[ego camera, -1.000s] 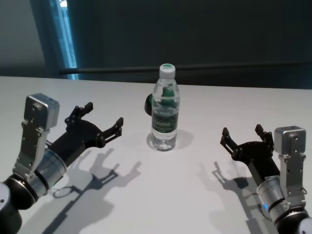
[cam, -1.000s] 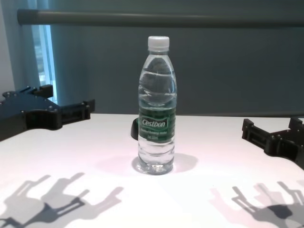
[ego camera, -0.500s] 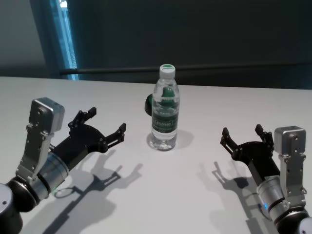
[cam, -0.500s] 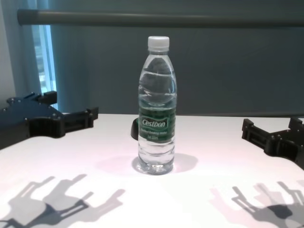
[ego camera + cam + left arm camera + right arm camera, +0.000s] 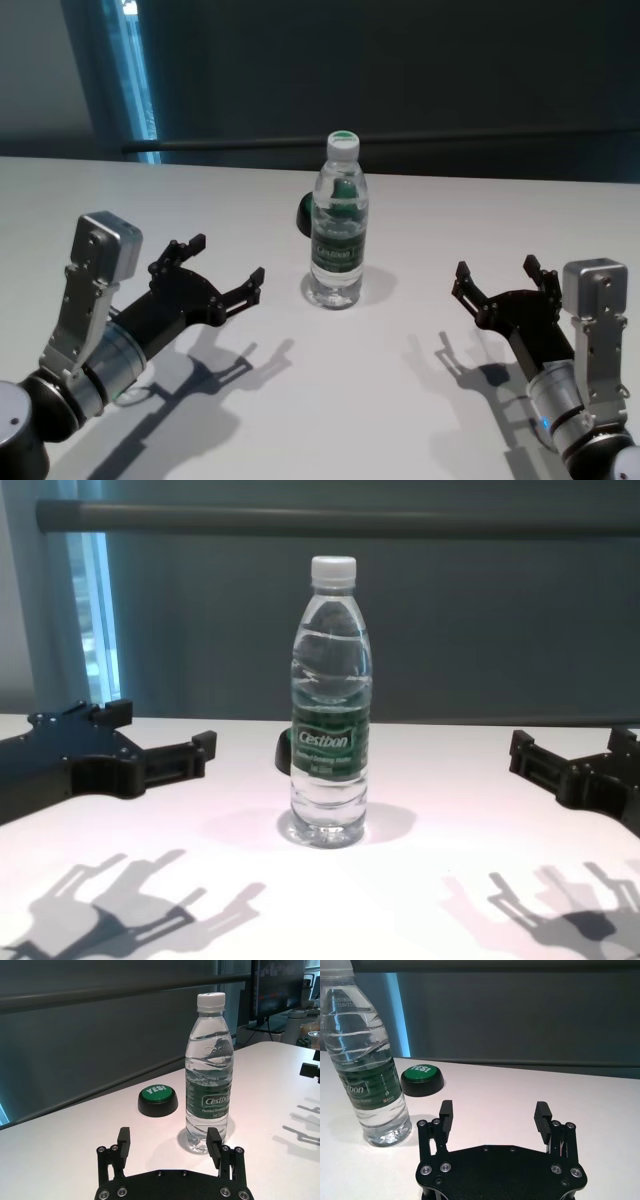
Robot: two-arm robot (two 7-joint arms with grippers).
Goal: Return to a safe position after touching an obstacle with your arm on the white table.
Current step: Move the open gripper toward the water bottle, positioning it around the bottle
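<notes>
The obstacle, a clear water bottle (image 5: 338, 235) with a white cap and green label, stands upright near the middle of the white table (image 5: 350, 400). My left gripper (image 5: 226, 258) hovers open just left of the bottle (image 5: 330, 740), a short gap from it, with nothing between its fingers. In the left wrist view the bottle (image 5: 209, 1085) stands just beyond one finger of the left gripper (image 5: 168, 1136). My right gripper (image 5: 495, 268) is open and empty to the right, farther from the bottle (image 5: 367, 1075).
A low black button with a green top (image 5: 158, 1100) sits on the table just behind the bottle. A dark wall with a horizontal rail (image 5: 340, 518) runs behind the table's far edge. Both arms cast shadows on the near tabletop.
My left gripper has dropped lower and shifted right, closer to the bottle, still open. The bottle and the right arm have not moved.
</notes>
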